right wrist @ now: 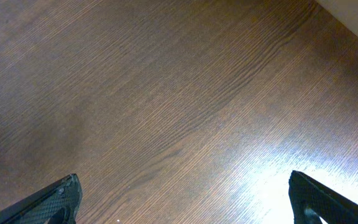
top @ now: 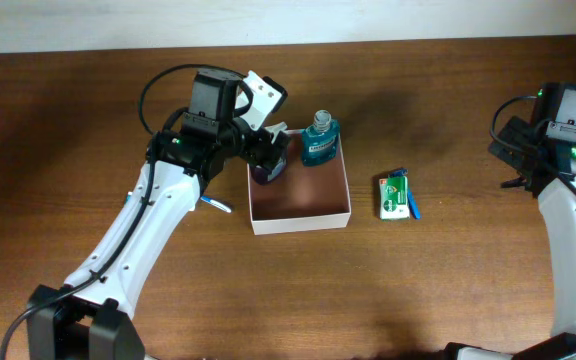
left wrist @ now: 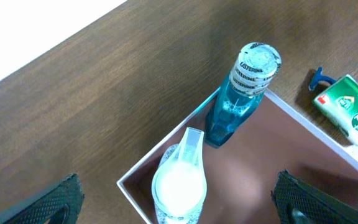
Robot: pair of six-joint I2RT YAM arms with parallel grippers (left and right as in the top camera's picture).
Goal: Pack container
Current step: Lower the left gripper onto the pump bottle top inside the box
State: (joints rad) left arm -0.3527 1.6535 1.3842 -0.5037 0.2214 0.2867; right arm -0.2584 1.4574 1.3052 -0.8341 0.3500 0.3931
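left gripper (left wrist: 179, 186): jaws spread wide, one either side of the white-capped bottle, pads clear of it, holding nothing
white-capped bottle (left wrist: 180, 168): clear, upright in the container's far left corner; from overhead it is mostly hidden by the gripper
mouthwash bottle (left wrist: 241, 93): blue-green, upright against the far wall; "listerine" reads on the cap band in the left wrist view
container (top: 308, 222): white box, reddish-brown inside, mid-table
green pack (top: 394, 197): right of the container, apart from it; print too small to read
blue-handled item (top: 413, 207): touching the pack's right side
right gripper (right wrist: 182, 186): wide open, empty, over bare wood at far right
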